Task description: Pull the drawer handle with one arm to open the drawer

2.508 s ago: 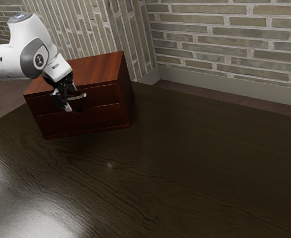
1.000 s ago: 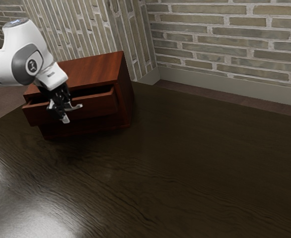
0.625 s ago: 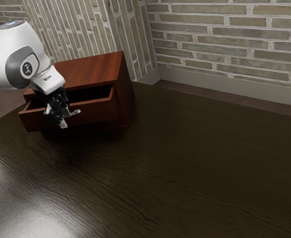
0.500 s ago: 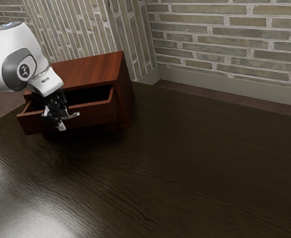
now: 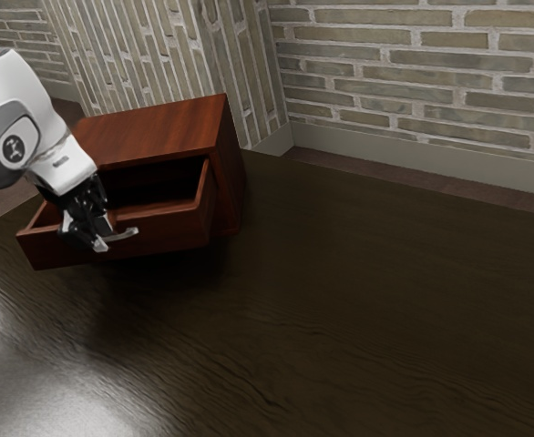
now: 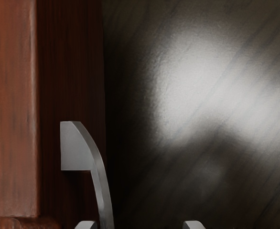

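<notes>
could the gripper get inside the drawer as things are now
Likely yes: the drawer is pulled well out, open on top, with nothing seen over it, and the gripper is right at its handle.

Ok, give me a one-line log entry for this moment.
gripper: open, straddling handle | drawer: well out of cabinet, inside visible | table: dark wood
</notes>
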`<control>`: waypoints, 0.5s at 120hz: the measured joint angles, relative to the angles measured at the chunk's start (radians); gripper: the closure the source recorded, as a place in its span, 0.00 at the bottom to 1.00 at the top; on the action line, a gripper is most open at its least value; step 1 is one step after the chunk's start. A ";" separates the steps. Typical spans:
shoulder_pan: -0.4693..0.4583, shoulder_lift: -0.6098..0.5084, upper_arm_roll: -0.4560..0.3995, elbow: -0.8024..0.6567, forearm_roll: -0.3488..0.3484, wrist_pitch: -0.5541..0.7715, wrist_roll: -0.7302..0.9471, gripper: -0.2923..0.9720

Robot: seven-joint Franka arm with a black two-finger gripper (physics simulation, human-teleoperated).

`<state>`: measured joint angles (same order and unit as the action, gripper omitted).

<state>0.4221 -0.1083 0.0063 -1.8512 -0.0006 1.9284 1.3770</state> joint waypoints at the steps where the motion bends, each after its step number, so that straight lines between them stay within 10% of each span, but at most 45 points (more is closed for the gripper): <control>1: 0.001 -0.004 0.000 -0.003 0.000 0.000 0.000 0.64; 60: -0.020 -0.166 -0.115 0.117 -0.031 -0.162 -0.028 0.38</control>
<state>0.4020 -0.2739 -0.1084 -1.7347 -0.0315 1.7661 1.3488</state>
